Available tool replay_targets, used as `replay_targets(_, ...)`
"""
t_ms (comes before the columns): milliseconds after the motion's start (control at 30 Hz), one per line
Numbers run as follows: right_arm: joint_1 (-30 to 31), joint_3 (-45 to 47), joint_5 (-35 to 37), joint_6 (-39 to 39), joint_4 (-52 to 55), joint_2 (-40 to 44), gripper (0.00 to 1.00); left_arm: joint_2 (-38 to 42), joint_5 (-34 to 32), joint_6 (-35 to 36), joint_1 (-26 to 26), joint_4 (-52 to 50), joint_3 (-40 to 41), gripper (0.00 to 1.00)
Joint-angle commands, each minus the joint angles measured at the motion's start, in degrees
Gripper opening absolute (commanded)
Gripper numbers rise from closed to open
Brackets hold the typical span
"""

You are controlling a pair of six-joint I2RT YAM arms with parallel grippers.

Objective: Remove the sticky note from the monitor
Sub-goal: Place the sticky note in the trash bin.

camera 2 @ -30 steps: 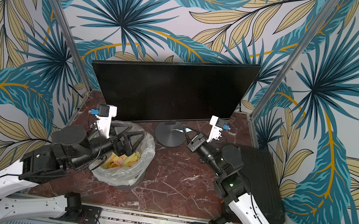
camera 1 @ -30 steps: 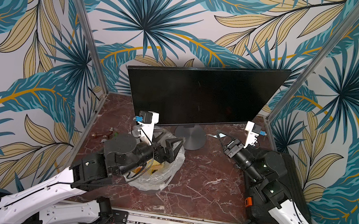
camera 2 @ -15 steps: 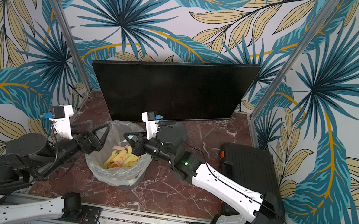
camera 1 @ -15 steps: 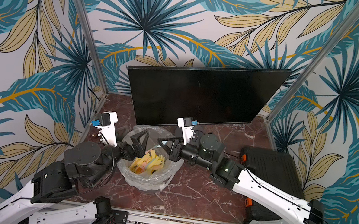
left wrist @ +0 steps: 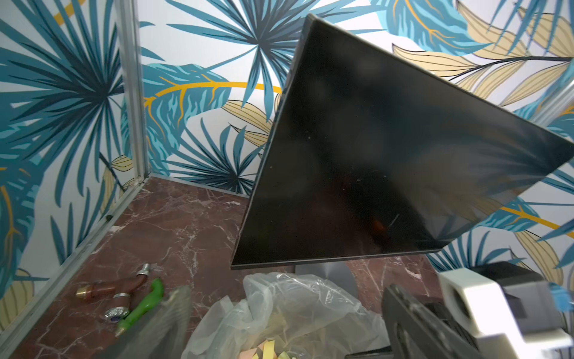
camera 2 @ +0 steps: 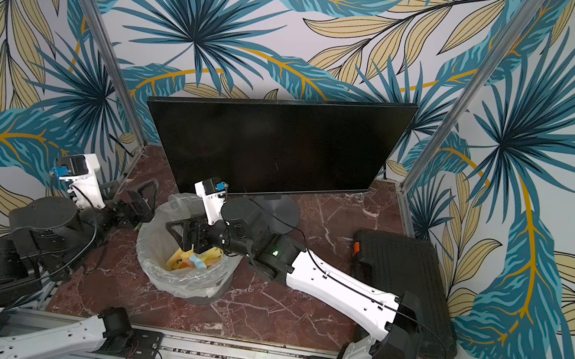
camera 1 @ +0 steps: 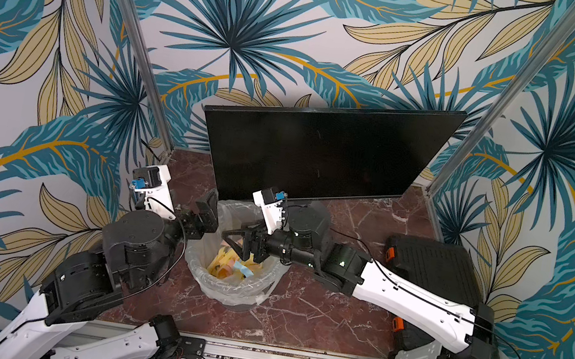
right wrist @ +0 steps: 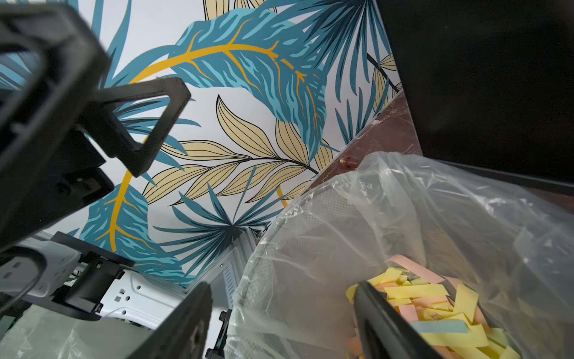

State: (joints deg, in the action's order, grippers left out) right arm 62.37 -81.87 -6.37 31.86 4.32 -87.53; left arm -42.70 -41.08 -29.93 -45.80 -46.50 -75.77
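Monitor [camera 1: 321, 154] stood at the back of the counter [camera 1: 316, 310], screen dark. Right tool [camera 1: 238, 245] hung over the lined bin [camera 1: 221, 291], jaws apart and empty, above yellow, pink and blue sticky notes [camera 1: 225, 268]. Left tool [camera 1: 206, 214] hovered beside the bin's rim, spread wide, gripping nothing.

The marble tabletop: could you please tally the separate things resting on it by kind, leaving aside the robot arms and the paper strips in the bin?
Monitor: 1
Lined waste bin: 1
Black ribbed case: 1
Brown pipe fitting: 1
Green object: 1
Total: 5
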Motion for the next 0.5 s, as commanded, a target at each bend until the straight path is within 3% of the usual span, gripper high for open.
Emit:
replay_targets(0, 0.20, -1.48, 3.04, -3.16, 2.99, 1.84, 0.83, -2.15, 7.08, 0.93, 8.25, -2.92, -2.31, 1.00)
replay_targets(167, -1.22, -1.06, 8.27, -7.00, 7.53, 7.55, 0.99, -4.44, 16.45, -0.57, 24.68, -3.03, -2.84, 1.00)
replay_targets(367, -10.28, 5.53, 11.91, -6.50, 12.91, 18.39, 0.99, -6.30, 26.53, -3.95, 41.38, -0.22, -0.46, 1.00)
replay_targets(467, -17.54, 10.02, 13.41, -5.69, 15.71, 25.03, 0.99, -7.34, 29.33, -4.70, 46.65, 1.68, 1.46, 1.00)
